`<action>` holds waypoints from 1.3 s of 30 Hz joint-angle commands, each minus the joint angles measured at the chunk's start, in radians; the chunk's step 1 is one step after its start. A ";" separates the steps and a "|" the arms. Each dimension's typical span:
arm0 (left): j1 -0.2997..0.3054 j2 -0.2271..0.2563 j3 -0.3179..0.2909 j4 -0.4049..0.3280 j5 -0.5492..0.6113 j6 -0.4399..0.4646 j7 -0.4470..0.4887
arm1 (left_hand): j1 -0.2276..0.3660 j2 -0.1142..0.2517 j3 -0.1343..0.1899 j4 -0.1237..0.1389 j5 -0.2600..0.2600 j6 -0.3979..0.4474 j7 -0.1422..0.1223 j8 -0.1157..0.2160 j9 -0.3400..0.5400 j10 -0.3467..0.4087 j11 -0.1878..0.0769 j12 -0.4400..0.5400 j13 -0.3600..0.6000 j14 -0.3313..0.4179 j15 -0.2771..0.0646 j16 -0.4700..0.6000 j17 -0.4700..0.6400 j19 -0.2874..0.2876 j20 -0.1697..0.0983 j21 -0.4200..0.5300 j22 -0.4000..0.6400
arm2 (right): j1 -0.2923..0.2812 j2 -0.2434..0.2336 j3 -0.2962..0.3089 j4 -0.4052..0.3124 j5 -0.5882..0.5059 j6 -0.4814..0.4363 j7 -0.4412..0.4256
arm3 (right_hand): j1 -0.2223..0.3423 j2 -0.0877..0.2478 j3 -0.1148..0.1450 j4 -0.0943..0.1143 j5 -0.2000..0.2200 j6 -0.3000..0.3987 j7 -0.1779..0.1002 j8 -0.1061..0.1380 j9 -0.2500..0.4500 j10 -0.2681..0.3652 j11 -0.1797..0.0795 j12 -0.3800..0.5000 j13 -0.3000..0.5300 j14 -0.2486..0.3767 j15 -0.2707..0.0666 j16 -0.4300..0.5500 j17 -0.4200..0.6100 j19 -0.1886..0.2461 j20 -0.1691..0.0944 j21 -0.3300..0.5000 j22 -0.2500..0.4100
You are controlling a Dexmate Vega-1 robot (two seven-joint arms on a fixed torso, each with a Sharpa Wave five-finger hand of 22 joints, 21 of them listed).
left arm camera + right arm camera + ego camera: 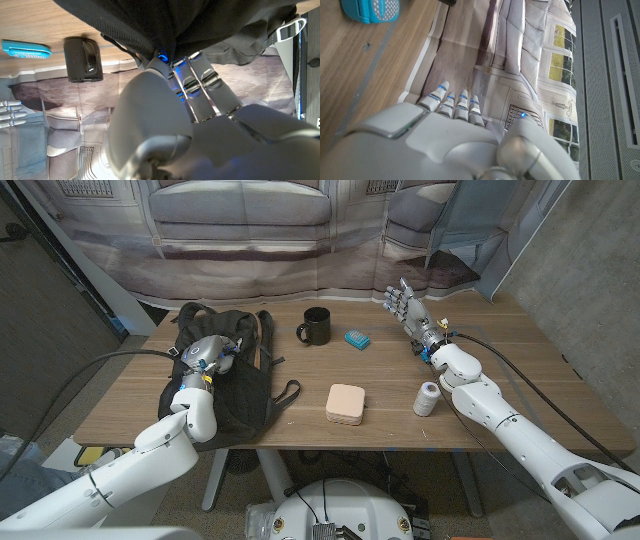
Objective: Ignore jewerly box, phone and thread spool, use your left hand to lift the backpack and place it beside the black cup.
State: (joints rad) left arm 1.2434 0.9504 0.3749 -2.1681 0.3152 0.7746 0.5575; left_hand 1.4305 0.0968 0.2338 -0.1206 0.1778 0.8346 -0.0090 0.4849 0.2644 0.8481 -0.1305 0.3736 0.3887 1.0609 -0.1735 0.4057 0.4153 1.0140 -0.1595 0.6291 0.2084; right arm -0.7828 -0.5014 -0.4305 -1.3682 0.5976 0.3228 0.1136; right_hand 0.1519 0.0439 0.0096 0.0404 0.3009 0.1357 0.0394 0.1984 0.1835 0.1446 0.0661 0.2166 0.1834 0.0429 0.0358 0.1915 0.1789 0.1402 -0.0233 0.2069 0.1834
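On the tabletop's [520,395] left part the backpack [245,385] lies flat, its long axis running from the near edge to the far edge, straps trailing towards the cup [315,327], which stands well apart to its right. Left hand's [205,358] fingers [192,70] are pressed together into the black fabric, apparently pinching it, so a firm bunch is worth securing before lifting clear and carrying right. Right hand [408,308] hovers with fingers spread, holding nothing.
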 commanded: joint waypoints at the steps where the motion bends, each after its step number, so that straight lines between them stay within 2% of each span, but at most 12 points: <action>1: 0.022 0.008 -0.028 -0.039 0.005 0.021 0.005 | -0.002 0.010 0.002 0.004 0.003 0.010 -0.002 0.007 0.003 0.013 -0.004 0.007 0.008 0.022 -0.061 -0.004 0.007 0.007 -0.035 0.010 0.004 | -0.003 -0.006 0.003 -0.009 0.002 0.001 0.005 | 0.006 0.004 -0.005 0.005 0.002 0.008 0.002 -0.002 0.004 0.012 0.001 0.000 0.004 0.009 -0.001 -0.004 0.005 0.005 0.001 0.000 0.005; 6: 0.032 0.003 -0.041 -0.046 0.009 0.017 0.021 | -0.005 0.010 0.002 0.004 0.003 0.012 -0.002 0.007 0.002 0.028 -0.020 0.010 0.018 0.029 -0.061 -0.009 0.011 0.004 -0.036 0.021 0.003 | 0.000 -0.005 0.001 -0.008 0.002 0.003 0.009 | 0.007 0.004 -0.005 0.005 0.001 0.008 0.003 -0.002 0.004 0.012 -0.001 0.000 0.004 0.010 -0.002 -0.003 0.005 0.005 0.001 0.000 0.005; 29: 0.008 -0.007 -0.043 -0.058 0.030 0.012 0.011 | -0.006 0.012 0.005 0.002 0.004 0.031 0.000 0.013 0.001 0.050 -0.020 0.010 0.046 0.056 -0.060 -0.011 0.025 0.005 -0.039 0.054 0.002 | -0.006 -0.010 0.010 -0.030 0.008 -0.004 -0.001 | 0.010 0.005 -0.006 0.003 0.001 0.009 0.003 -0.002 0.004 0.013 -0.001 0.000 0.004 0.010 -0.002 -0.004 0.005 0.005 0.001 0.000 0.005; 39: 0.014 -0.003 -0.044 -0.092 0.055 0.038 0.011 | -0.008 0.013 0.006 0.002 0.003 0.035 0.003 0.015 0.001 0.055 -0.021 0.009 0.057 0.063 -0.060 -0.013 0.030 0.003 -0.040 0.065 0.001 | -0.008 -0.014 0.013 -0.037 0.017 -0.008 0.004 | 0.011 0.007 -0.006 0.002 0.001 0.009 0.004 -0.002 0.004 0.012 0.000 0.000 0.004 0.010 -0.001 -0.004 0.005 0.005 0.001 0.000 0.005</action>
State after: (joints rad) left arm 1.2542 0.9445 0.3334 -2.2315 0.3489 0.7919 0.5729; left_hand 1.4209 0.1002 0.2326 -0.1217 0.1780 0.8600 -0.0054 0.4957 0.2649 0.8913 -0.1519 0.3772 0.4394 1.0913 -0.1784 0.3940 0.4416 1.0139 -0.1593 0.6883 0.2081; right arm -0.7868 -0.5126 -0.4227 -1.3957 0.6036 0.3228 0.1179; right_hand 0.1571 0.0491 0.0096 0.0405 0.3010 0.1358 0.0394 0.1984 0.1835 0.1484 0.0662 0.2166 0.1834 0.0429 0.0359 0.1915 0.1788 0.1402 -0.0233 0.2070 0.1834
